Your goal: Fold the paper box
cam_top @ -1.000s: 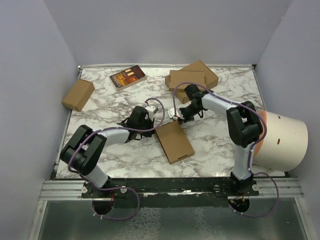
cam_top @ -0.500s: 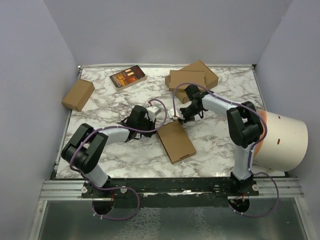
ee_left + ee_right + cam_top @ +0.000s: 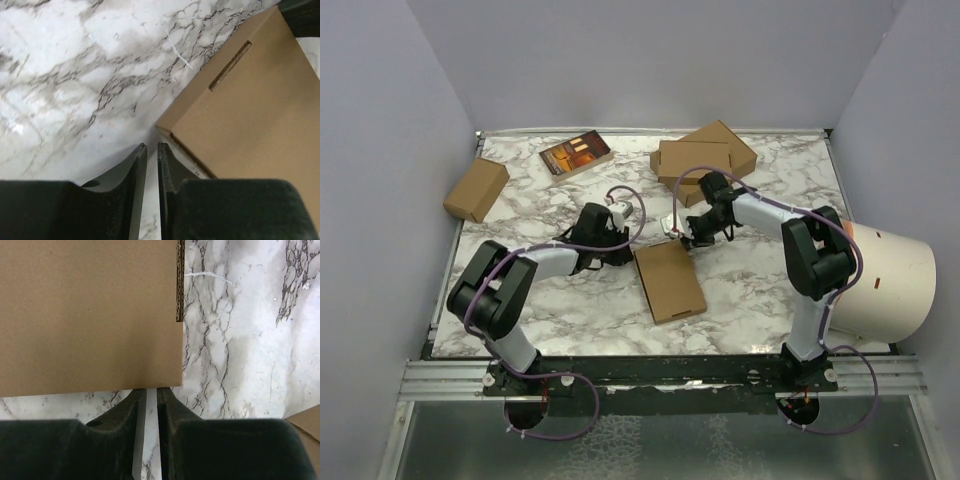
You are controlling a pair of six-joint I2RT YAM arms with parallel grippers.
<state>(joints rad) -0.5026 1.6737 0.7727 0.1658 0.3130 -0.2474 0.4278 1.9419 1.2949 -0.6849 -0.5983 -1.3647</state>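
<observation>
One flat brown paper box [image 3: 669,281] (folded shut); left fingers [image 3: 131,186], right fingers [image 3: 170,412] barely parted.

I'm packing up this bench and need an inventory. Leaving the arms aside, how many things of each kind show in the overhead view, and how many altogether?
Brown cardboard boxes: 4 (paper box, small carton, stacked pair)
Books: 1 (dark-covered book)
Drums: 1 (white drum at the right edge)
Total: 6

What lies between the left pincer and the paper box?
Nothing but bare marble table between left pincer and paper box, as the left wrist view shows.
</observation>
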